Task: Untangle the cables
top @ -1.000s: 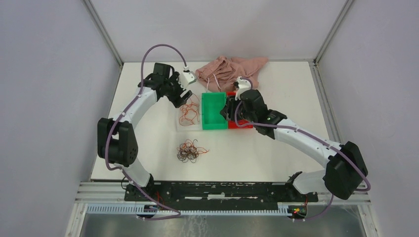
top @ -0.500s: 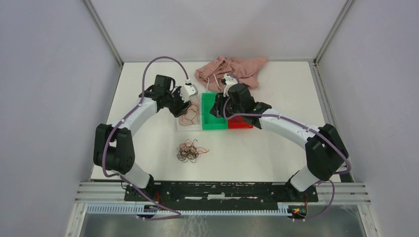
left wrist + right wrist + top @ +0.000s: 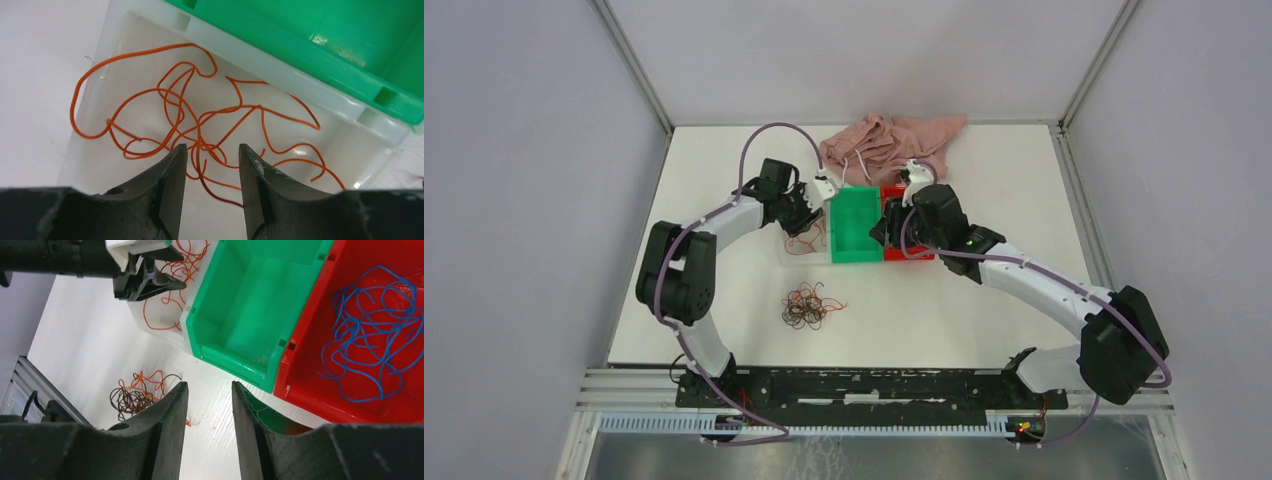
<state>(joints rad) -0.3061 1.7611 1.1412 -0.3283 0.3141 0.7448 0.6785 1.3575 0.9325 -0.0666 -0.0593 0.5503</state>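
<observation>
Your left tool (image 3: 210, 150) is released, its two fingers apart, low over the white box (image 3: 235, 42). The orange cables (image 3: 170, 100) lie loose in that box, just under and ahead of the fingers. One strand runs through the gap, but it is not pinched. The green box (image 3: 310, 30) sits just past them.

Your right tool (image 3: 207, 387) is released too and holds nothing. The green and red boxes are under it. Ahead to its right, the blue cables (image 3: 370, 335) lie in the red box (image 3: 320, 405). To its left, a tangle of brown and orange cables (image 3: 137, 395) lies on the bench.
</observation>
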